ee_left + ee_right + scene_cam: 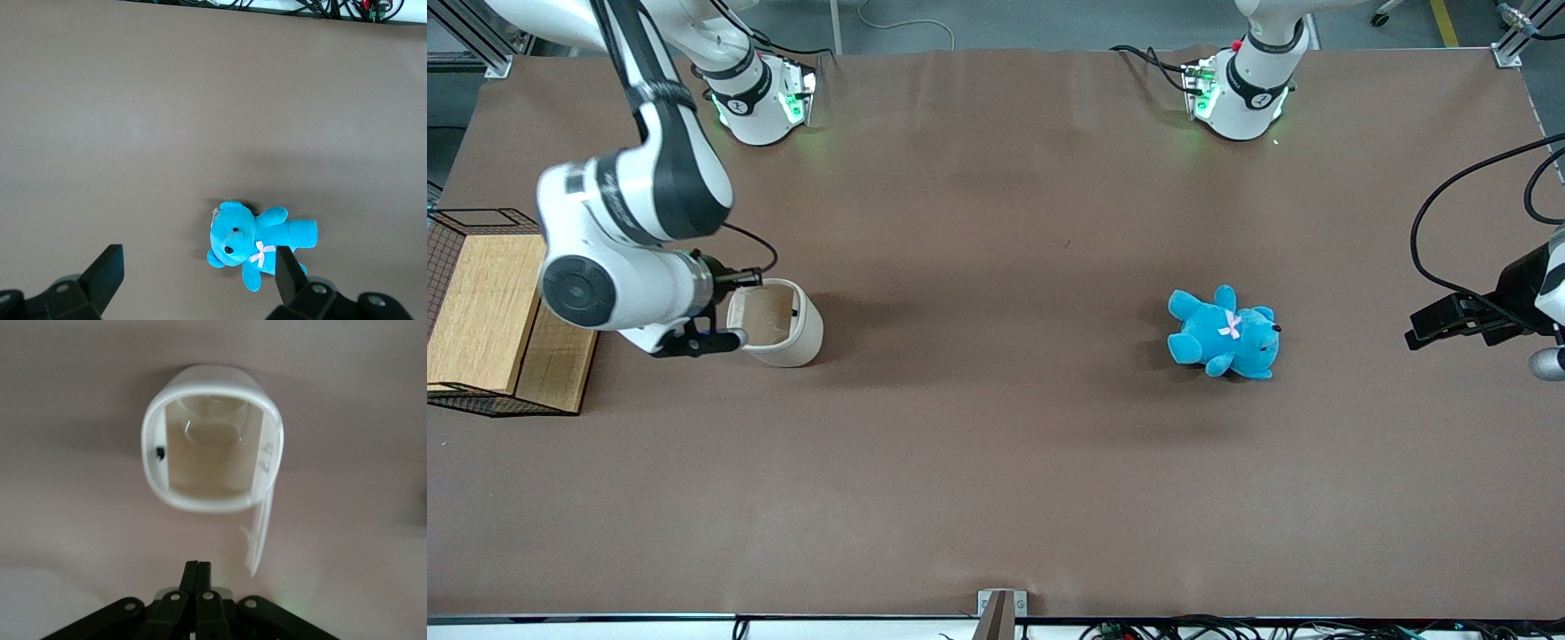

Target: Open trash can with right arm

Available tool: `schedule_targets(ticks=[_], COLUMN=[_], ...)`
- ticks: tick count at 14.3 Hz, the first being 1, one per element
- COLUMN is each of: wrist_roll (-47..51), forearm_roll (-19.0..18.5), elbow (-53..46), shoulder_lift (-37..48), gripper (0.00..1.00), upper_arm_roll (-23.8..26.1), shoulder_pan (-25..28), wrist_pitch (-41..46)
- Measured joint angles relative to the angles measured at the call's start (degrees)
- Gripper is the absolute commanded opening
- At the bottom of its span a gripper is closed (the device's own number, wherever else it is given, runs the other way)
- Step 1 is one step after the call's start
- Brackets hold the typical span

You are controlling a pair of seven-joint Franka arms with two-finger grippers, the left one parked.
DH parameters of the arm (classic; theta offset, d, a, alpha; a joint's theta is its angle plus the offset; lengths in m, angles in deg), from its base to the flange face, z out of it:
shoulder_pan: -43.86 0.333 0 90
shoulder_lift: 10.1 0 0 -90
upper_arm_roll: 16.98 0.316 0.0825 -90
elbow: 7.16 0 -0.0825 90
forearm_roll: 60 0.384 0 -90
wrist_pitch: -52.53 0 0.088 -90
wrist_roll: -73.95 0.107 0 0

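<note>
From my station, nearest the front camera lay only bare brown matte table covering [996, 498], with a small grey bracket [1000, 613] at its edge and a run of cables along the rim. Farther in, the small cream-white plastic trash can [783, 324] with a rounded-square mouth stood toward the working arm's end of the table, its tan interior exposed; in the right wrist view the thin hinged flip lid [261, 530] hung swung aside off the rim of the trash can [213, 463], so I judged the opening step all but done. The small black two-finger gripper [734, 307] of the large white-and-black jointed right arm [627, 240] sat just beside the can's rim, its 2 fingers [198, 577] pressed together with nothing between them. I reckoned the next move called for a clean retreat without dragging the lid back or tipping the light can. A black wire-mesh basket holding pale wooden blocks [489, 311] sat past the arm at the table's end. A blue plush bear with a pink bow [1224, 333] lay well apart, toward the parked arm's end. Farthest off, 2 white arm bases [760, 98] glowed green, with grey floor past the table.
</note>
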Motion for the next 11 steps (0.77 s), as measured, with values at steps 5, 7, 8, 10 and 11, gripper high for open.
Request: schedule_targets(ticks=[5,7,8,10,11], wrist_roll=[0.0,0.0,0.0,0.0,0.0], forearm_roll=[-0.1,-0.1,-0.2,-0.4,-0.4], elbow=[-6.3,-6.6,-7.1,-8.8,-10.0], shoulder_lift=[0.6,0.5,0.4,0.4,0.4], gripper=[0.19,0.99,1.00,1.00,1.00], upper_arm_roll=[-0.6,-1.0,-1.3,-1.8,-1.9], shoulder_pan=[-0.2,-0.2,-0.2,-0.3,-0.4], wrist_pitch=[4.7,4.7,4.7,4.6,4.6])
